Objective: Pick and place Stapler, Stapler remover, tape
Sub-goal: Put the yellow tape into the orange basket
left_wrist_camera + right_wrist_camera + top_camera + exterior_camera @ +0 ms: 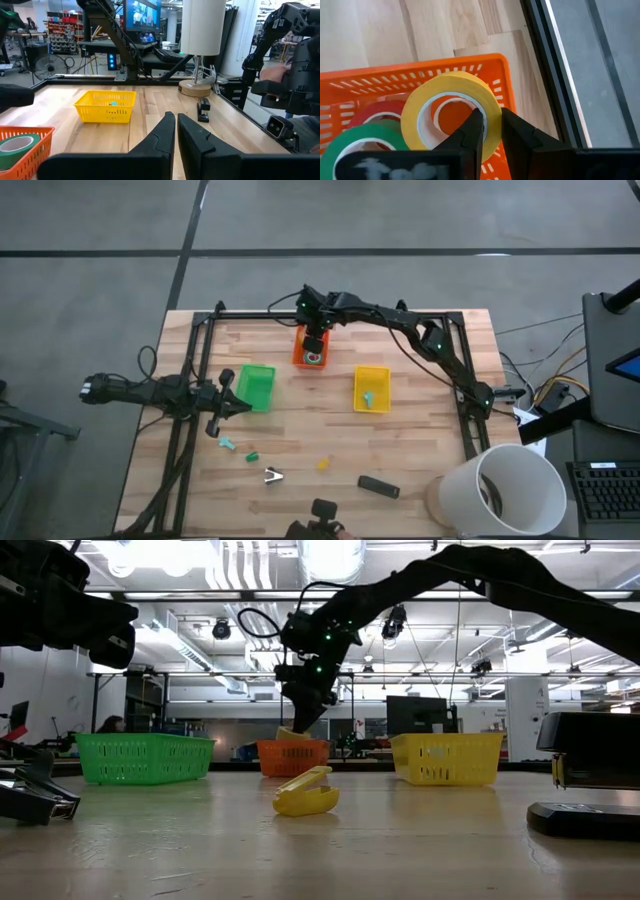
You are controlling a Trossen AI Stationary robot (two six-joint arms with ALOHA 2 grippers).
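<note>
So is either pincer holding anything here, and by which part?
Yes. The right pincer grips the yellow ring-shaped tape roll by its wall, one finger through the centre hole, above the orange plastic basket. The left pincer holds nothing.

red tape (382, 111): mostly hidden under green tape (362, 145) | green tape: cut by edge

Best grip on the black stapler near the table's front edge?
Judging by the high view, come from straight above and close the fingers across the stapler's narrow width at mid-length. It lies flat, long and thin, slightly angled, with bare table on both long sides.
</note>
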